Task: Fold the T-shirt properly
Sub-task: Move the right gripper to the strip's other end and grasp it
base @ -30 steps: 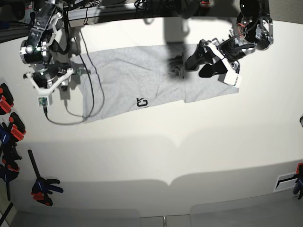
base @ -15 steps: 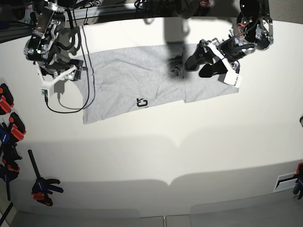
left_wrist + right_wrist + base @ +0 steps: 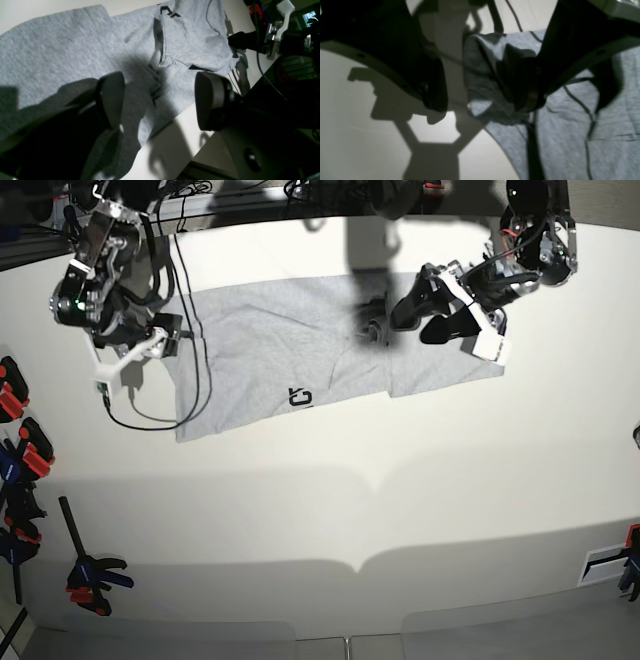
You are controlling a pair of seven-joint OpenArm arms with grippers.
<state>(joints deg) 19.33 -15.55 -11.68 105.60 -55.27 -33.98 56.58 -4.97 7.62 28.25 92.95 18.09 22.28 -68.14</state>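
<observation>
T-shirt lies spread on white counter, partly folded, black lettering showing at front fold. Left gripper hovers over shirt's edge at collar end, jaws spread wide, nothing between them. Right gripper at opposite end, jaws spread, bunched grey fabric lying between them, not pinched. Clamps sit at counter's edge, well apart from shirt.

surface: white table | on it: grey T-shirt spread flat, clamps L edge
</observation>
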